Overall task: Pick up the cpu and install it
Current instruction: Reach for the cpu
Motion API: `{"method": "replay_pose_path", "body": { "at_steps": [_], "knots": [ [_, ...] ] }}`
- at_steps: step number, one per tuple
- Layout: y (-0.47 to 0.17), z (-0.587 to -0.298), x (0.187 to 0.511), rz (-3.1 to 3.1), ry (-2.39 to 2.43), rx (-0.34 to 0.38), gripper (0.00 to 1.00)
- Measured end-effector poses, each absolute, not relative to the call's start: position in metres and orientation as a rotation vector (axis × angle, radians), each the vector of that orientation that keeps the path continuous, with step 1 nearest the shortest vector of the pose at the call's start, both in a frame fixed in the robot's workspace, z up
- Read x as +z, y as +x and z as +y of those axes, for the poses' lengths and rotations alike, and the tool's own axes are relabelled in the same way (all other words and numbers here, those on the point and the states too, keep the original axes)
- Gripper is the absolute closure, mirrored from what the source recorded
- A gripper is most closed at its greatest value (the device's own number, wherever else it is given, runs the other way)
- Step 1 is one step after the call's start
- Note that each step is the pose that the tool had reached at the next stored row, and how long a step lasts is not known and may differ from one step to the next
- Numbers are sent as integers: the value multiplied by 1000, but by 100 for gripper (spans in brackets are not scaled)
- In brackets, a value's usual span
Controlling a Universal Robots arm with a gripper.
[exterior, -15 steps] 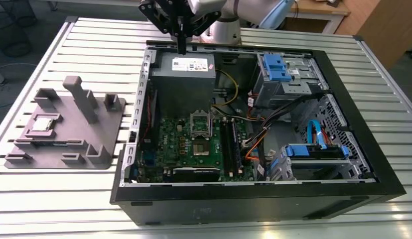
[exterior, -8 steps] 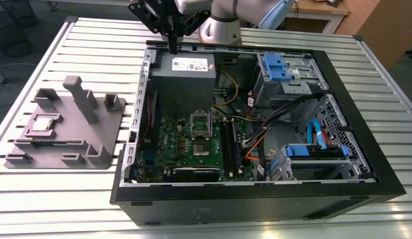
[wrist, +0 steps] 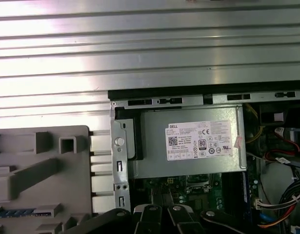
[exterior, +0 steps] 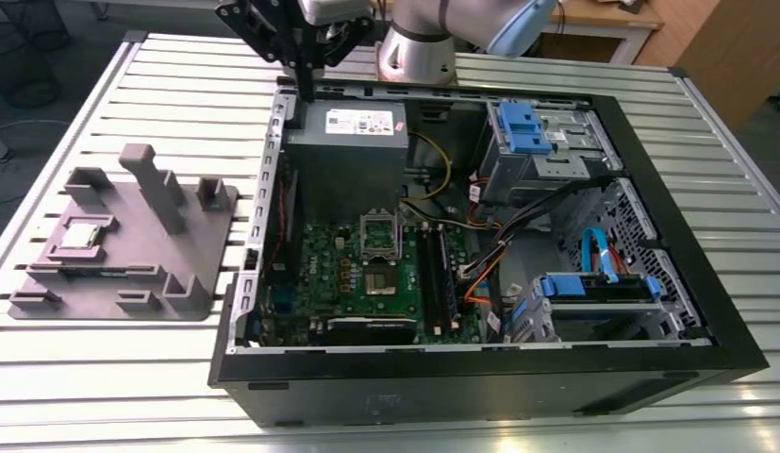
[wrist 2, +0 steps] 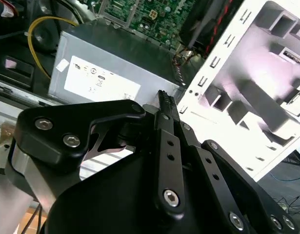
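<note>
The gripper (exterior: 302, 94) hangs over the grey power supply box (exterior: 345, 142) at the far edge of the open computer case (exterior: 490, 376); in the second wrist view its 2 fingers (wrist 2: 164, 105) meet at the tips, gripping nothing; the cpu (exterior: 85, 236) lies on the grey fixture (exterior: 175, 274) at the exterior view's left, well apart from the gripper.

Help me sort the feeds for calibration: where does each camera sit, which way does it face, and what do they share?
Exterior view: high off the arm, looking down into the case, cpu on its fixture at the exterior view's left; arm and gripper show at its top.
First wrist view: on the wrist, looking down past the gripper at the power supply.
Second wrist view: behind the gripper, looking along it at the power supply.
All three share the power supply.
</note>
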State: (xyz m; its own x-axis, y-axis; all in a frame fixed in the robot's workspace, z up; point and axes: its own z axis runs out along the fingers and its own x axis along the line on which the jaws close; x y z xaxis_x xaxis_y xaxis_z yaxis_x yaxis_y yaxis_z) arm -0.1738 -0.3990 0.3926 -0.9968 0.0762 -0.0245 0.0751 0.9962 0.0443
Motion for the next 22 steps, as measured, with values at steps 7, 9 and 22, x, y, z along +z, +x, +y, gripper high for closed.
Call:
{"method": "replay_pose_path", "body": {
  "at_steps": [7, 9, 22],
  "knots": [
    [-193, -399, 392, 3112, 118, 68, 89],
    [-197, -399, 392, 3112, 118, 68, 89],
    [-219, -399, 392, 3111, 118, 68, 89]
  ]
}}
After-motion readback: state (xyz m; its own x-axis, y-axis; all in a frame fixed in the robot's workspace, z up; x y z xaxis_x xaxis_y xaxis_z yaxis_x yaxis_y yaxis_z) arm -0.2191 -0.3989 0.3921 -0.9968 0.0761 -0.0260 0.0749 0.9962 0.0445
